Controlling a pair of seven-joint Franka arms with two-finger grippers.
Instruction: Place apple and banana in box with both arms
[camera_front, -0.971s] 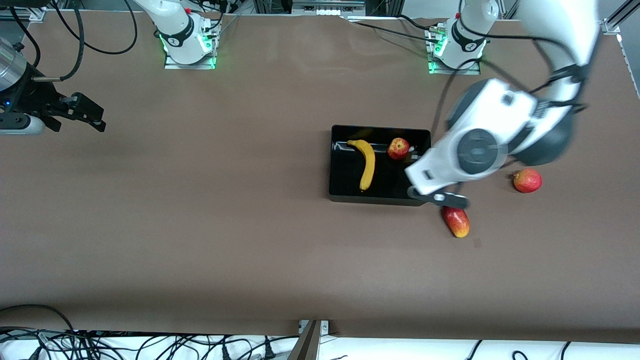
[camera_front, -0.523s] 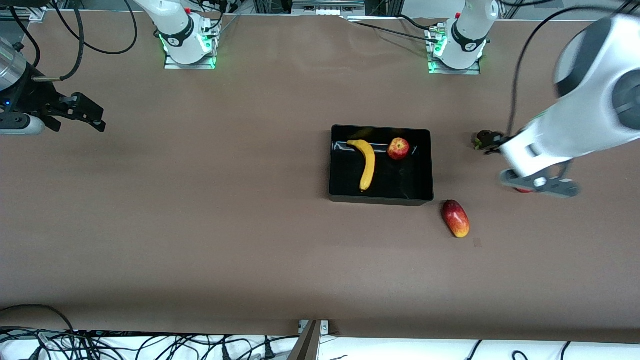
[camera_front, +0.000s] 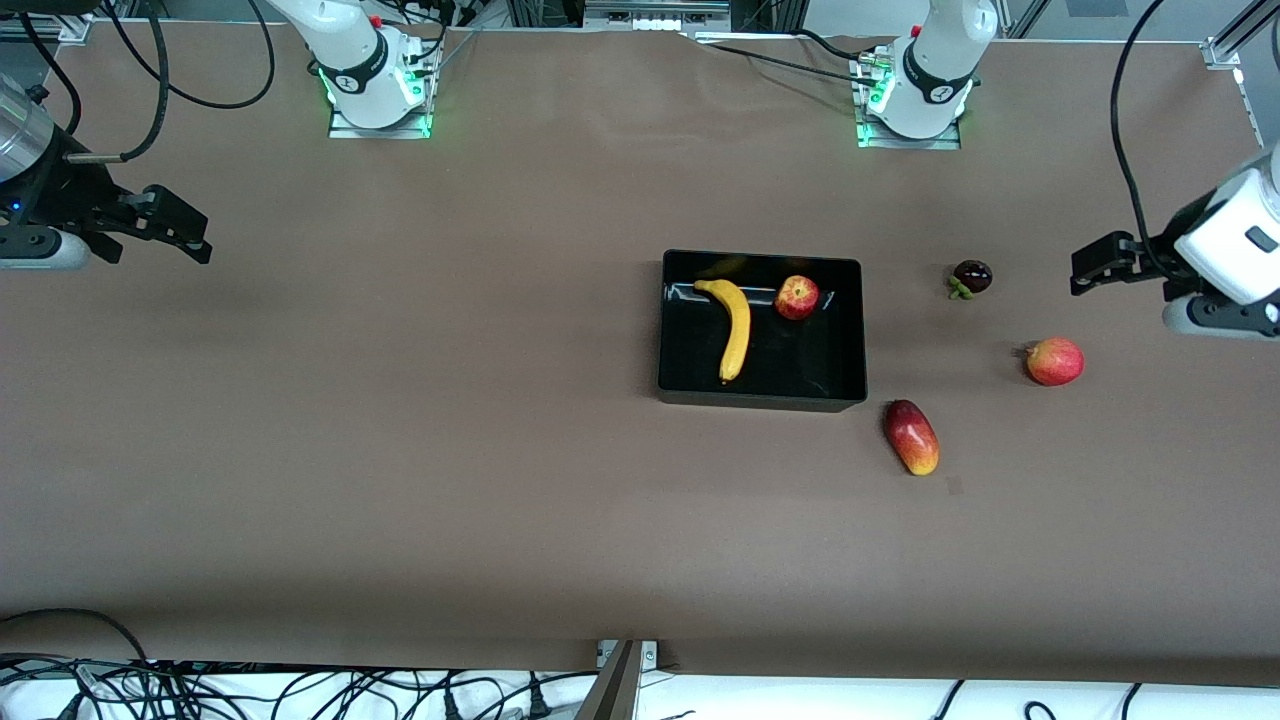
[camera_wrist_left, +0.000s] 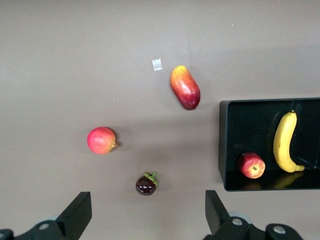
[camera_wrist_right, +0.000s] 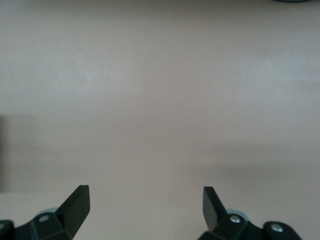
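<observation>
The black box (camera_front: 760, 402) sits mid-table. The yellow banana (camera_front: 738, 328) and the small red apple (camera_front: 797, 297) lie inside it, side by side, the apple toward the left arm's end. My left gripper (camera_front: 1085, 268) is open and empty, up over the table near the left arm's end, well apart from the box. Its wrist view shows the box wall (camera_wrist_left: 222, 145), apple (camera_wrist_left: 251, 165), banana (camera_wrist_left: 284, 142) and its open gripper (camera_wrist_left: 148, 210). My right gripper (camera_front: 203, 237) is open and empty and waits at the right arm's end, over bare table (camera_wrist_right: 145, 202).
Three loose fruits lie on the table toward the left arm's end of the box: a dark purple mangosteen (camera_front: 971, 277), a round red fruit (camera_front: 1054, 361) and an oblong red-yellow fruit (camera_front: 911, 437). They also show in the left wrist view: mangosteen (camera_wrist_left: 146, 184), round fruit (camera_wrist_left: 101, 140), oblong fruit (camera_wrist_left: 185, 87).
My left arm has swung away from over the box corner toward its end of the table, uncovering the mangosteen and the round red fruit. The right arm, box, banana and apple have not moved.
</observation>
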